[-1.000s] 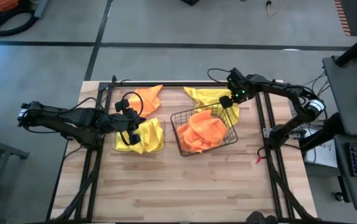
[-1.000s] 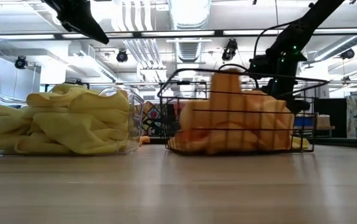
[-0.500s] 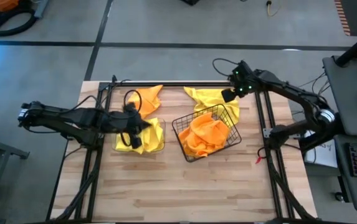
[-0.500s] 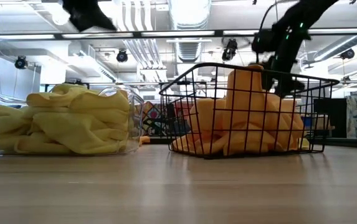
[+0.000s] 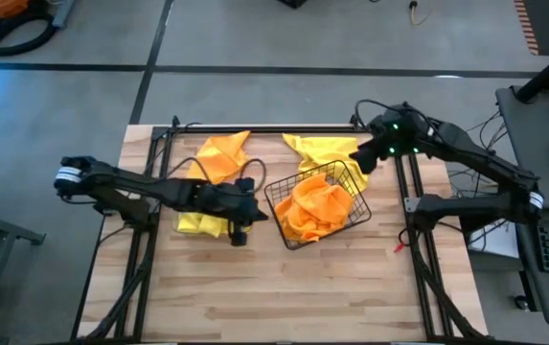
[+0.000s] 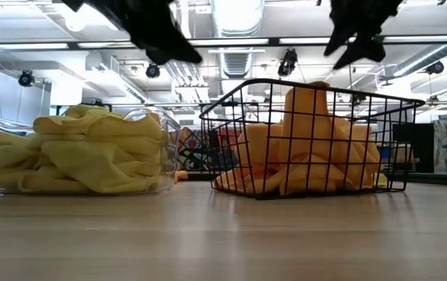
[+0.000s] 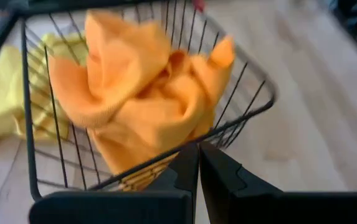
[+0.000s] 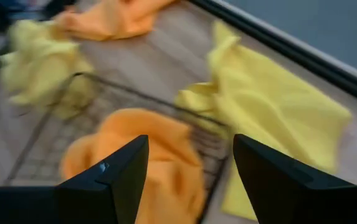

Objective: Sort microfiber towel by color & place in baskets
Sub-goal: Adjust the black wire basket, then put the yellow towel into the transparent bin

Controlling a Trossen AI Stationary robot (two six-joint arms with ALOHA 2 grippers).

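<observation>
The black wire basket [image 5: 270, 190] stands mid-table and holds a heap of orange towels [image 5: 317, 206]. To its left, the clear bin [image 6: 161, 133] is full of yellow towels [image 5: 193, 222]. One orange towel [image 5: 221, 153] and one yellow towel [image 5: 327, 149] lie loose near the far edge. My left gripper [image 5: 247, 213] is shut and hovers between bin and basket, high above them in the low view [image 6: 164, 43]. Its fingers [image 7: 198, 163] point at the basket's rim. My right gripper [image 5: 360, 158] is open above the basket's far right corner [image 8: 190, 155].
A black frame rail [image 5: 255, 129] runs along the table's far edge, and rails run down both sides. The near half of the wooden table [image 5: 284, 297] holds no objects. The left arm lies across the clear bin in the high view.
My left gripper has swung from above the clear bin toward the table's right, up to the wire basket's left side. My right gripper has risen. The wire basket has turned a little and settled flat on the table.
</observation>
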